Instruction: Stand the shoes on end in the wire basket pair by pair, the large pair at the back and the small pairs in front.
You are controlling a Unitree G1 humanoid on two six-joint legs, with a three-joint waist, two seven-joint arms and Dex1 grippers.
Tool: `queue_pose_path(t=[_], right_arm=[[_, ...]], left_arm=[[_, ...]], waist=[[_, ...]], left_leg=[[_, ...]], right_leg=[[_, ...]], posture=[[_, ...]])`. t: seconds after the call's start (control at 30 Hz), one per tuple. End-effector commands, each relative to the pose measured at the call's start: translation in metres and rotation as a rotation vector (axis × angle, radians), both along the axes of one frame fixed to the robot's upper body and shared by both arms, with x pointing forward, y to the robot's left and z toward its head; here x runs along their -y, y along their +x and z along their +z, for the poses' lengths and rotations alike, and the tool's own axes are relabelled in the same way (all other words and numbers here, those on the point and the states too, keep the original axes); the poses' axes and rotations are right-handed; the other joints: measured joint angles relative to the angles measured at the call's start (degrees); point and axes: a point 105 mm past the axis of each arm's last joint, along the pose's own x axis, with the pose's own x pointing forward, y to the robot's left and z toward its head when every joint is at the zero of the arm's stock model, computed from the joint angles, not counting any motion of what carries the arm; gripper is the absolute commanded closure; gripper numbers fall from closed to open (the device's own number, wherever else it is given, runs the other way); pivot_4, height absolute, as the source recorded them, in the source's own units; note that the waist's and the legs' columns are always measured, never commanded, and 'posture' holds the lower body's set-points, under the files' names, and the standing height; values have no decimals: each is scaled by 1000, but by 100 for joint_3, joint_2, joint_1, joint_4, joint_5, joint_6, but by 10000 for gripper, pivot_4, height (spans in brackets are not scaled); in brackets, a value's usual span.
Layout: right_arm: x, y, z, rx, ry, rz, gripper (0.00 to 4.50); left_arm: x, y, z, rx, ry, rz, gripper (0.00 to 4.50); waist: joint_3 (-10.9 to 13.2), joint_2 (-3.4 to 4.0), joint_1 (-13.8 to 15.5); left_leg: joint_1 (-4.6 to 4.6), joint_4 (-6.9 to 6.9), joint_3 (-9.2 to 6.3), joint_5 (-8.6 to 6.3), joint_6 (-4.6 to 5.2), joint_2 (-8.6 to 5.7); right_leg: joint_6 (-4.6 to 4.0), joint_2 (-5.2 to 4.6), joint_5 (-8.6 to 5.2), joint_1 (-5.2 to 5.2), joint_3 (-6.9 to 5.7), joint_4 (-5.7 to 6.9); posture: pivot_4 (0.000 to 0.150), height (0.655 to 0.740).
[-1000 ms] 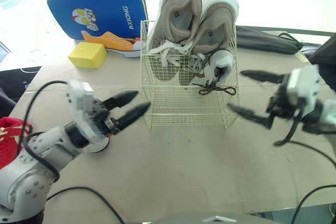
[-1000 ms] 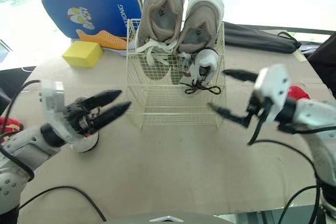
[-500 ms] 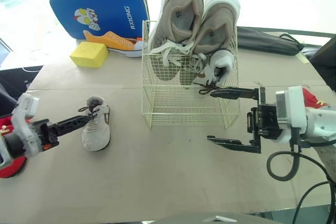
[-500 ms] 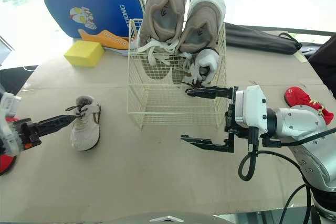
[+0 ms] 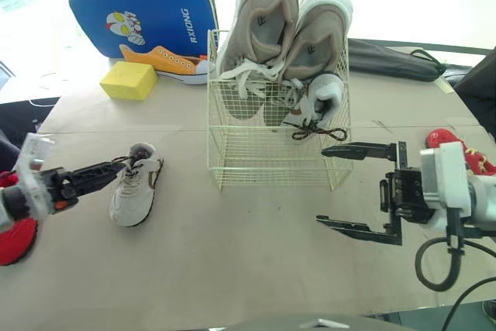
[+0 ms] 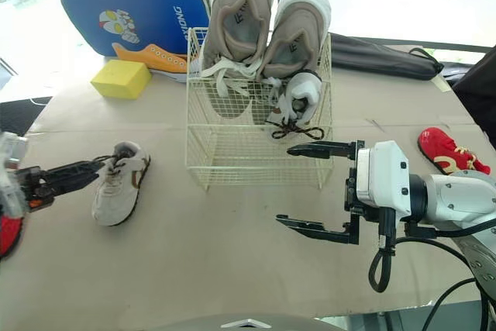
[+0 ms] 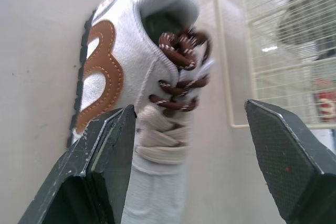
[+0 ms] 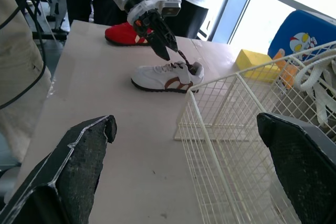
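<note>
A cream wire basket stands mid-table. Two large beige shoes stand on end at its back, and one small white shoe with dark laces stands in front of them on the right. Its mate, a small white shoe with brown trim, lies on the table left of the basket. My left gripper is open, its tips at this shoe's laces, with the shoe just ahead of the fingers. My right gripper hangs wide open off the basket's front right corner, holding nothing.
One red shoe lies at the table's left edge and another at the right. A blue case, an orange shoe and a yellow block sit at the back left. A black bag lies at the back right.
My left arm has drawn back left, uncovering the white shoe, whose toe has swung slightly left. My right gripper has turned level and eased toward me and slightly left.
</note>
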Motion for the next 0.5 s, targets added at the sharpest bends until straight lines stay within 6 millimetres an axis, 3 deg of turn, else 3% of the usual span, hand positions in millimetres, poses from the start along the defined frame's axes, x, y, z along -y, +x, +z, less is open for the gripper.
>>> queue_pose_path(t=[0.03,0.2,0.3,0.43,0.5], right_arm=[[-1,-4,5,26,6,13,447],[0,-4,7,29,4,14,447],[2,-4,7,30,-4,6,447],[4,-7,8,30,-17,-10,447],[5,-8,8,30,-25,-18,0]], left_arm=[[-20,1,-6,-7,98,70,8372],[-18,12,-40,-66,203,36,8372],[-4,23,-56,-103,223,-62,8372],[17,19,-79,-203,216,-235,8372],[18,20,-90,-227,257,-257,15414]], waist=[[0,0,-9],[0,-1,28],[-3,-11,92],[-13,9,151],[-28,34,152]], left_leg=[[1,0,0,0,0,0],[-3,-1,0,0,0,-4],[-7,2,-3,0,1,-6],[-6,3,-1,1,3,-16],[-7,3,2,1,7,-21]], right_leg=[[0,-1,0,0,0,0],[-1,-31,1,0,-1,-1],[-2,-31,2,0,-4,-2],[-2,-33,2,1,-6,0],[-1,-42,2,2,-3,-2]], posture=[[1500,7400],[1500,7400],[1500,7400],[1500,7400],[1500,7400]])
